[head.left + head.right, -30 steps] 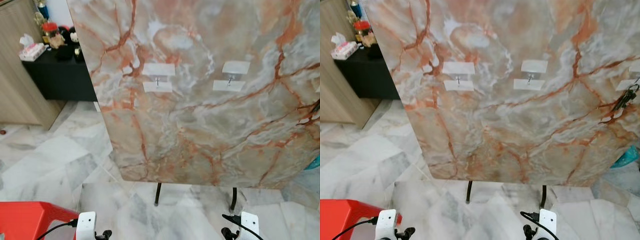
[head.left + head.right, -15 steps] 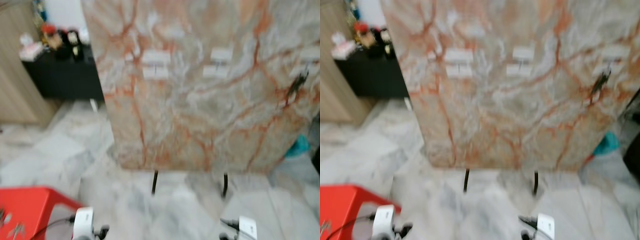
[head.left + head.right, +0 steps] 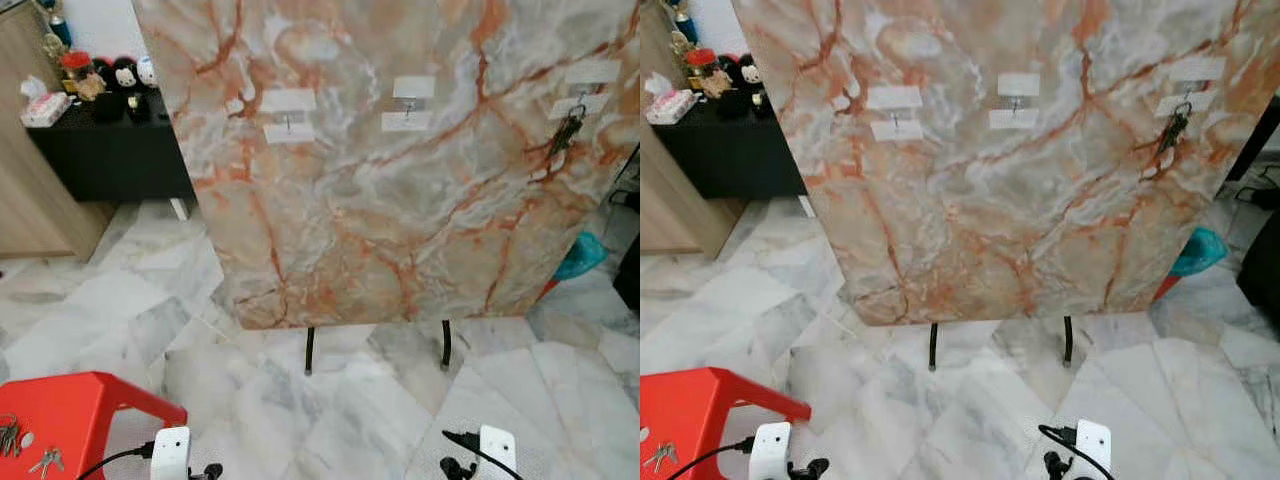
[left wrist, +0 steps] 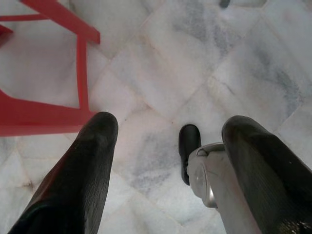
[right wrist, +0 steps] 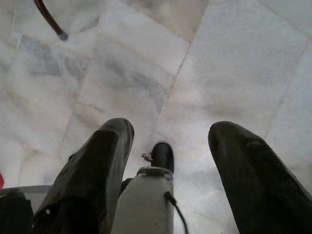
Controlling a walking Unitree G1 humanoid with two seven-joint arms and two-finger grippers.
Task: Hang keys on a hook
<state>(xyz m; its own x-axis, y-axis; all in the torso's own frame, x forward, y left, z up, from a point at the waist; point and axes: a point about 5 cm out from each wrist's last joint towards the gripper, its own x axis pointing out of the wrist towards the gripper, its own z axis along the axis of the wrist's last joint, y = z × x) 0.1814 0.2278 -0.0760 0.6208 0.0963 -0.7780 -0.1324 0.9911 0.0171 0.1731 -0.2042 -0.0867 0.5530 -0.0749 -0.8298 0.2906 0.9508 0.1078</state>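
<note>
**Keys waiting on the stool, two hooks free on the board**

Ahead, in the left eye view, a marble-patterned board (image 3: 400,190) is standing upright on thin black legs, and three small hooks are sitting in a row across its upper part. The left hook (image 3: 288,122) and the middle hook (image 3: 408,104) are bare, while the right hook (image 3: 582,96) is already carrying a dark bunch of keys (image 3: 566,131). At the lower left corner a red stool (image 3: 70,415) is showing, with loose keys (image 3: 45,461) and a second bunch at its very edge lying on the seat. A black cabinet (image 3: 110,150) with soft toys is standing beyond the board.

The right eye view is giving the same scene.

In the left wrist view, the left gripper (image 4: 168,161) is hanging over the marble floor (image 4: 204,73) with its fingers spread wide and nothing between them, the stool's frame close beside it.

In the right wrist view, the right gripper (image 5: 170,161) is likewise pointing at the floor, splayed wide and empty.

So, by my reading, one bunch is hung and the task is only partly done: the keys on the stool are not yet picked up, and both arms are idle
</note>
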